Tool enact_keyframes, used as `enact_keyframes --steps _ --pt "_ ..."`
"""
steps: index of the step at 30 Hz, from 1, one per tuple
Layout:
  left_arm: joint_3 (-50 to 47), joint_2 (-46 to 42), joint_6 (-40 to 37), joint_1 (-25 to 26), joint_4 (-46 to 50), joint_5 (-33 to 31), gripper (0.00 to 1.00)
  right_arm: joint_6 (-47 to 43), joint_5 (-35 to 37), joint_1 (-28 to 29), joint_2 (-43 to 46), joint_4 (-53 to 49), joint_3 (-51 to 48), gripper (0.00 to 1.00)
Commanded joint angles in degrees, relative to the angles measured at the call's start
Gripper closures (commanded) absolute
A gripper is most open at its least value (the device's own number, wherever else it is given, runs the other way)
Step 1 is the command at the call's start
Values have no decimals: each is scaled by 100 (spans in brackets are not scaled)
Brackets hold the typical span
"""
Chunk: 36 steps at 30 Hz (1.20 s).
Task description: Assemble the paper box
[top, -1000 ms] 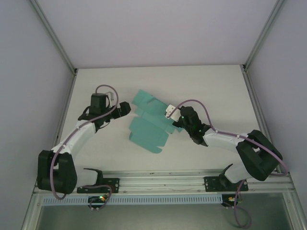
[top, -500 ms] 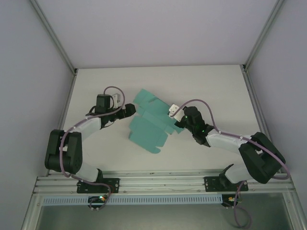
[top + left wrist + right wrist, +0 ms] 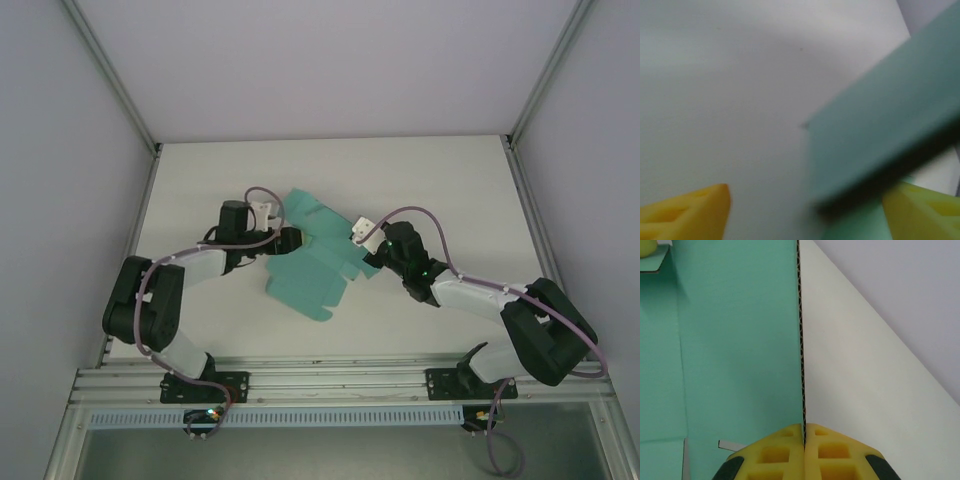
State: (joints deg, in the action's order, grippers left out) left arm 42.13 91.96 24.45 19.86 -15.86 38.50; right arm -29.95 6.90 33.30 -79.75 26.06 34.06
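Step in hand, judged: raising and creasing a flap of the paper box [image 3: 310, 268] while the opposite side is held fast. The box lies about the middle of the tabletop [image 3: 450, 180] as a mostly flat teal sheet with some panels partly lifted. The right gripper [image 3: 804, 429] meets the sheet at its 2 o'clock edge. Its jaws are closed tight on an upright card wall, whose corrugated edge runs straight up from between the yellow pads toward 12 o'clock in the right wrist view. The left gripper [image 3: 290, 238] stands at the sheet's 11 o'clock edge with its jaws parted to a middling width. In the blurred left wrist view a teal flap crosses the gap between the pads, lying nearer the pad at 4 o'clock and well apart from the pad at 8 o'clock; contact cannot be told. Recommendation: keep the right hold firm as the anchor. Centre the flap in the left jaws before closing. Close near the fold line, not the free tip, so the thin card bends at its crease and does not buckle or drag the sheet.
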Motion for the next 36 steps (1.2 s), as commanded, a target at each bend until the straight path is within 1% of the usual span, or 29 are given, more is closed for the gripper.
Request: enact_keyframes --steps 1,2,4,6,9,13,14,15,16,17,18,20,21,22,24,25,26,27,29,31,33,36 --pt "77 141 -43 105 -617 258 44 191 -275 -8 163 157 -36 100" --pt "66 163 6 98 -708 265 51 196 -277 -15 178 160 -31 100" --pt "35 173 61 102 -821 222 61 209 -285 -22 213 166 -49 100" --pt "39 159 56 104 -823 210 66 235 -306 -42 248 183 -74 100" --pt "-18 82 17 108 -788 116 76 277 -350 -75 317 219 -106 100" --pt "-134 -74 -62 106 -736 -1 82 299 -368 -109 371 213 -116 100" --pt "-157 -122 -88 100 -690 -75 87 292 -373 -113 371 192 -112 100" --pt "-176 -175 -121 104 -628 -190 90 273 -365 -113 374 179 -104 100" --pt "-187 -232 -162 106 -563 -222 90 242 -363 -112 394 163 -97 100" --pt "-196 -298 -197 104 -468 -274 81 188 -356 -113 405 126 -78 100" --pt "-196 -372 -235 100 -345 -345 64 95 -334 -113 418 42 -43 100" --pt "-229 -555 -307 106 -138 -454 58 -119 -246 -109 455 -221 77 100" --pt "-268 -693 -325 103 -26 -582 45 -265 -157 -105 463 -351 162 100" --pt "-290 -819 -334 100 125 -717 41 -437 -60 -104 464 -447 232 100" --pt "-319 -1113 -361 102 497 -1027 25 -902 229 -62 414 -659 393 100" --pt "-322 -1246 -370 100 704 -1156 21 -1162 412 -25 363 -731 476 100" --pt "-323 -1377 -383 93 907 -1262 13 -1442 620 20 281 -788 564 100" --pt "-323 -1517 -379 89 1106 -1399 0 -1789 864 82 168 -836 666 100" --pt "-304 -1788 -400 69 1459 -1682 0 -2363 1336 190 -59 -745 808 100" --pt "-274 -2053 -343 9 1724 -2112 0 -2815 1640 272 -401 -489 899 100" --pt "-100 -2188 -167 -136 2151 -2677 0 -3112 1815 360 -694 166 812 100" --pt "81 -2285 -10 -496 2453 -3004 0 -3758 1877 488 -1077 1106 600 100"
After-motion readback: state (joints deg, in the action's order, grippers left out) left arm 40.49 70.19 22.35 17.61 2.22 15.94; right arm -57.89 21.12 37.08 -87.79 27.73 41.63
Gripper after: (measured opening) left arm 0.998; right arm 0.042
